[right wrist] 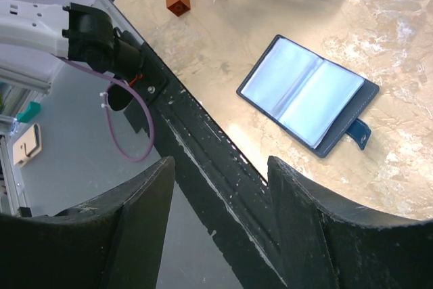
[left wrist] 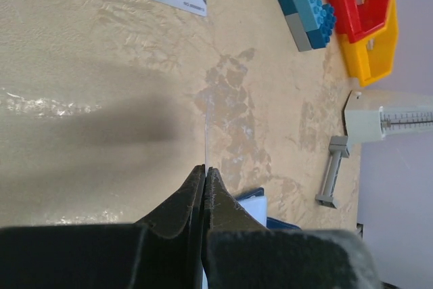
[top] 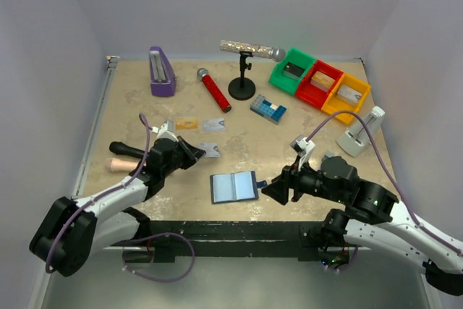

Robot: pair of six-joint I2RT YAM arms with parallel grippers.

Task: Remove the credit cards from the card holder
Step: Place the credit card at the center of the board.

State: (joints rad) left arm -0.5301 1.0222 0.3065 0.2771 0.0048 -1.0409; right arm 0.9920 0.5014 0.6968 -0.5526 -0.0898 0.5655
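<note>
The card holder (top: 234, 187) lies open and flat on the table (top: 289, 135), near the front edge, with its pale pockets facing up and its little dark tab (right wrist: 358, 133) on the right side; a gold card (top: 186, 124) and a silver card (top: 213, 124) lie side by side further back; the left gripper (top: 199, 152) is squeezed tight on a third card (top: 210, 150), up and left of the holder; the right gripper (top: 266, 190) hovers well above the table, fingers wide apart with nothing in them
</note>
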